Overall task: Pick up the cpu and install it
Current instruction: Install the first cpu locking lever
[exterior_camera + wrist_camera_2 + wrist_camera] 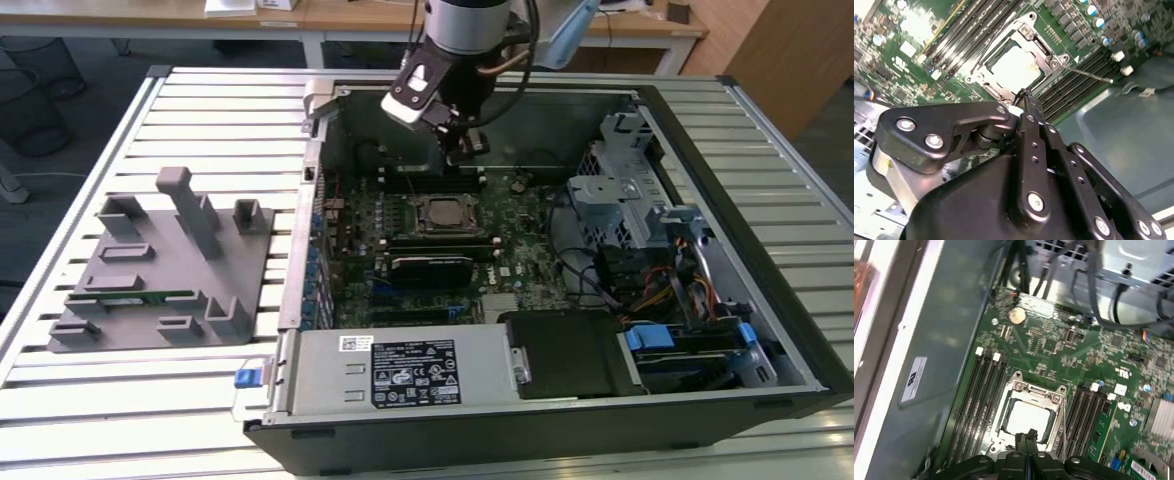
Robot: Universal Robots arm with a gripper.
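- The gripper (pixel 461 155) hangs inside the open computer case (pixel 534 440), its fingers (pixel 1024 442) pressed together with nothing between them.
- The cpu (pixel 1026 417) lies in the motherboard (pixel 1054 345) socket (pixel 1019 386), just below and ahead of the fingertips.

the arm (pixel 467 25) is a silver-grey tube with a black collar (pixel 461 62), dark cables (pixel 530 45) looping beside it. a white block (pixel 411 95) sits at its wrist. the gripper (pixel 1024 95) is matte black: rounded linkage plates (pixel 949 125) and slim fingers (pixel 1030 114), pinned with round silver screws (pixel 1035 201).
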